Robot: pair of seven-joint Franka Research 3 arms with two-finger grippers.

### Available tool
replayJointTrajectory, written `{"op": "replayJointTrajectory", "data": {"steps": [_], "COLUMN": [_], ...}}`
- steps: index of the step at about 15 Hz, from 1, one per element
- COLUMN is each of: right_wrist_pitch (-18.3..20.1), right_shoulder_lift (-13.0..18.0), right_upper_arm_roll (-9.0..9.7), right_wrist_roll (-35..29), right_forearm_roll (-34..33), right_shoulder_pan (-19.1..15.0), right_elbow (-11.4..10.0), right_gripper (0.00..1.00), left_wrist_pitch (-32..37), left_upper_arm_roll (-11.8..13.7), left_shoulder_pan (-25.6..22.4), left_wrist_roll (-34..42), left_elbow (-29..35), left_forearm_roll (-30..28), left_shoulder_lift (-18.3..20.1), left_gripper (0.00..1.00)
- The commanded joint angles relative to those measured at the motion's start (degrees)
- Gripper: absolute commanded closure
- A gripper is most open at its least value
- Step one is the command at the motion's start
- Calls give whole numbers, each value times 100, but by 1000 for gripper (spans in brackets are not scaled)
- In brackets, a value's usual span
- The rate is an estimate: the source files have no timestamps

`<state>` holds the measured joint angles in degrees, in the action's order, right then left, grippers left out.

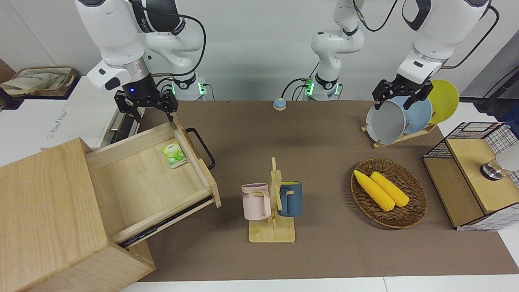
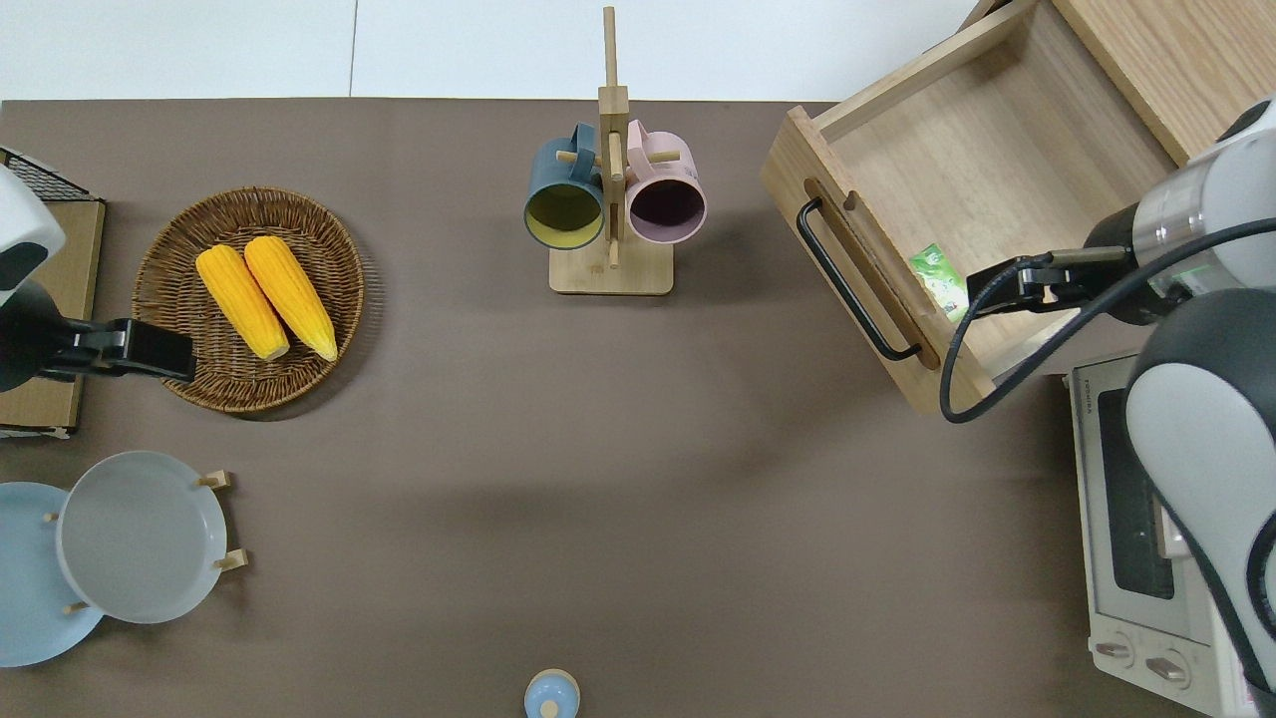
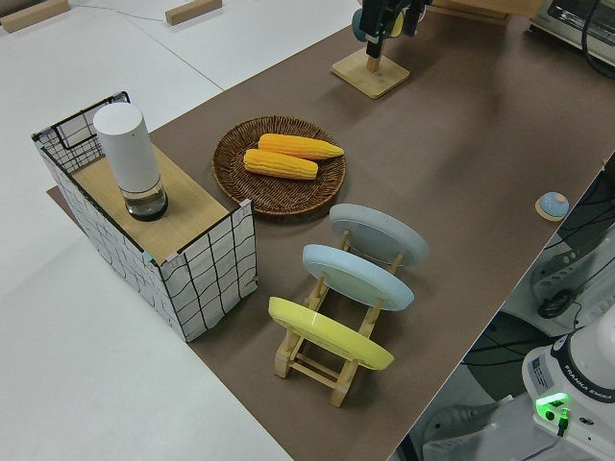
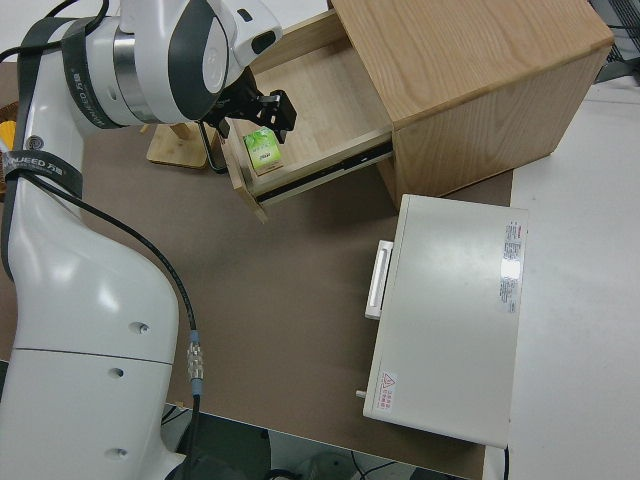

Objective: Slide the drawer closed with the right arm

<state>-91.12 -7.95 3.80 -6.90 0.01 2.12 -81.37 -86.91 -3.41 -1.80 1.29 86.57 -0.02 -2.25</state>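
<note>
At the left of the front view the drawer [image 1: 150,182] stands pulled well out of the pale wooden cabinet [image 1: 44,219], its front panel angled toward the middle of the table and its black loop handle [image 1: 201,148] on the outer face of that panel. A small green packet [image 1: 174,154] lies on the drawer floor in the corner next to the front panel, at the end of the drawer nearer to the robots. The right gripper [image 1: 146,113] hangs in the upper left of that view, just above the drawer's corner; its two fingers are spread wide apart and hold nothing, one finger [image 1: 172,115] pointing down at the top end of the front panel. In the overhead view, at the right edge of the frame, the right gripper [image 2: 1007,289] is over the inside of the drawer [image 2: 957,179], just beside the green packet [image 2: 939,279], while the handle [image 2: 847,284] lies on the outer side of the front panel from it, apart from the fingers. The right side view, near its top, shows the same: the black fingers over the packet [image 4: 262,148] inside the open drawer [image 4: 310,110]. The white toaster oven [image 2: 1136,529] sits at the lower right of the overhead view. The left arm [image 1: 425,40] is parked.
</note>
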Motion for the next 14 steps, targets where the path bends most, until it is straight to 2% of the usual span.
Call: {"op": "replayJointTrajectory", "data": {"steps": [1, 4, 7, 11, 14], "right_wrist_pitch": [59, 59, 68, 129, 155], "right_shoulder_lift": [74, 74, 127, 171, 180], "right_upper_arm_roll": [77, 77, 147, 156, 156], "right_wrist_roll": [128, 119, 75, -74, -425], "right_forearm_roll": [35, 0, -544, -896, -1238], "right_shoulder_pan": [-168, -107, 59, 446, 823], "right_elbow": [-28, 86, 86, 130, 165], "right_gripper": [17, 17, 19, 19, 19], "left_wrist_pitch": [113, 113, 113, 113, 113], "left_upper_arm_roll": [-37, -37, -37, -37, -37], "left_shoulder_pan": [-22, -22, -22, -22, -22], "left_wrist_roll": [55, 55, 55, 55, 55], "left_elbow": [-140, -149, -149, -149, -149], "left_forearm_roll": [98, 98, 98, 98, 98], "left_shoulder_lift": [-65, -65, -65, -65, -65], "left_gripper": [7, 7, 7, 7, 7]}}
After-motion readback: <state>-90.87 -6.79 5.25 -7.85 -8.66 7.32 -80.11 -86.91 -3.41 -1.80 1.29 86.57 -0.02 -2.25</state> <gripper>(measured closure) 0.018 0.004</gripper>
